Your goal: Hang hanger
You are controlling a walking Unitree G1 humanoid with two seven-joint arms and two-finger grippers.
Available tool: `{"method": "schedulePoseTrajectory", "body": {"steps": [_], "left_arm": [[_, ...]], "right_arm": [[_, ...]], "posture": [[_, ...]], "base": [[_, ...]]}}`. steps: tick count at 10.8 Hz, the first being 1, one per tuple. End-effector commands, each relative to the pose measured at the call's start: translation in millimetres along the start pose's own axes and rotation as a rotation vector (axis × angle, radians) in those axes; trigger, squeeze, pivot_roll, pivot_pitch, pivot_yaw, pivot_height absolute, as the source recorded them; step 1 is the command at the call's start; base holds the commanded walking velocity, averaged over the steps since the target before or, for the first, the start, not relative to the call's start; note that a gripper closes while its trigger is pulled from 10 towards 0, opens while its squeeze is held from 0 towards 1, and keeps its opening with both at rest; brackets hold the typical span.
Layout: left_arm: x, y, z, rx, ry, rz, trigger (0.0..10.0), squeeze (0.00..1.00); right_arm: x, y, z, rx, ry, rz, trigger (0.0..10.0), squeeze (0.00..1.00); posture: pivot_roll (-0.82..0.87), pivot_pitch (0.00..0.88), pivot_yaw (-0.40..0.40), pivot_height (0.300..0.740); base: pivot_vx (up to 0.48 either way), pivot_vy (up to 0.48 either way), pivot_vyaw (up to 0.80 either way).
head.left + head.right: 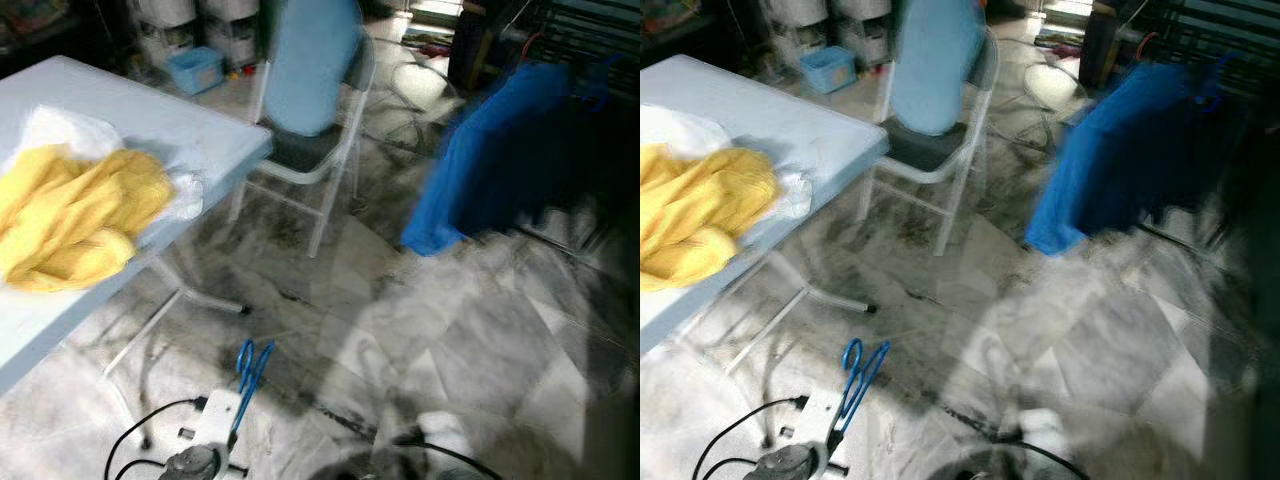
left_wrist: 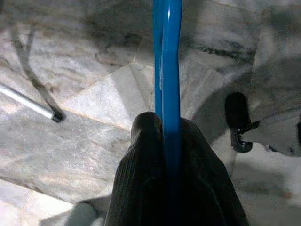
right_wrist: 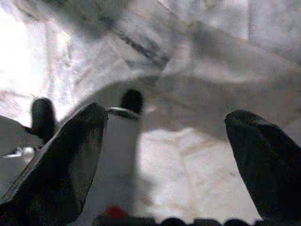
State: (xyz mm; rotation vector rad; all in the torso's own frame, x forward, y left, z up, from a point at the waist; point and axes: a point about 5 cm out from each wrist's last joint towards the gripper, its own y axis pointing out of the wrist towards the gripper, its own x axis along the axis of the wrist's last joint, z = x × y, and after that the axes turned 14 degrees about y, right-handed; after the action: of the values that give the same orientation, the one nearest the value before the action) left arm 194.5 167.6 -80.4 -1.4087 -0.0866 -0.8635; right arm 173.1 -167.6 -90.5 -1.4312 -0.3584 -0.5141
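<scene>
Low beside the bench (image 1: 150, 120), the left gripper (image 2: 169, 141) is clenching the blue hanger (image 1: 252, 368); the right gripper (image 3: 164, 141) is hanging released. Blurred walking risks twisting the thin hanger out of its narrow pinch.

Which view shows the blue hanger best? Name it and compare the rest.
The left wrist view: the blue hanger runs up the frame, clamped between the left gripper's jaws. Both eye views show it small and blurred, low over the marble floor beside the table. The right wrist view shows open jaws over floor.
</scene>
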Motion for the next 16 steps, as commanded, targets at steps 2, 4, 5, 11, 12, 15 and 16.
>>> {"method": "schedulePoseTrajectory", "body": {"steps": [2, 4, 5, 11, 12, 15, 16], "left_arm": [[6.1, 1.4, -6.0, -0.016, 0.032, -0.015, 10.0, 0.00], [2.9, 0.6, -3.7, -0.017, 0.038, -0.012, 10.0, 0.00], [1.2, 0.3, -2.8, -0.019, 0.027, -0.007, 10.0, 0.00], [-4.3, -1.1, 4.3, 0.000, 0.023, 0.017, 10.0, 0.00], [-5.6, -1.3, 4.8, 0.011, 0.016, 0.020, 10.0, 0.00], [-2.7, -1.1, 7.7, 0.016, -0.018, 0.004, 10.0, 0.00], [-1.2, -0.9, 7.8, 0.017, -0.015, 0.000, 10.0, 0.00]], "right_arm": [[-1.4, -2.6, -15.0, -0.031, -0.011, 0.010, 10.0, 0.00], [-0.5, -3.3, -20.6, -0.050, -0.019, 0.017, 10.0, 0.00], [-1.3, -3.9, -22.9, -0.057, -0.018, 0.020, 10.0, 0.00], [-3.7, -3.8, -21.0, -0.050, -0.019, 0.028, 10.0, 0.00], [-3.7, -3.9, -21.0, -0.047, -0.022, 0.026, 10.0, 0.00], [-3.7, -3.5, -19.5, -0.049, -0.045, 0.028, 10.0, 0.00], [-3.2, -3.2, -18.4, -0.048, -0.045, 0.026, 10.0, 0.00]], "posture": [[-0.02, 0.081, -0.023, 0.740], [-0.03, 0.083, -0.023, 0.740], [-0.03, 0.082, -0.020, 0.740], [-0.03, 0.090, -0.005, 0.740], [-0.03, 0.093, -0.006, 0.740], [-0.03, 0.095, -0.007, 0.740], [-0.03, 0.095, -0.007, 0.740]], "base": [[0.000, -0.302, -0.80], [0.000, -0.296, -0.80], [0.000, 0.000, -0.52], [0.000, 0.000, 0.00], [0.000, 0.000, 0.00], [0.000, 0.291, 0.00], [0.000, 0.480, 0.00]]}}
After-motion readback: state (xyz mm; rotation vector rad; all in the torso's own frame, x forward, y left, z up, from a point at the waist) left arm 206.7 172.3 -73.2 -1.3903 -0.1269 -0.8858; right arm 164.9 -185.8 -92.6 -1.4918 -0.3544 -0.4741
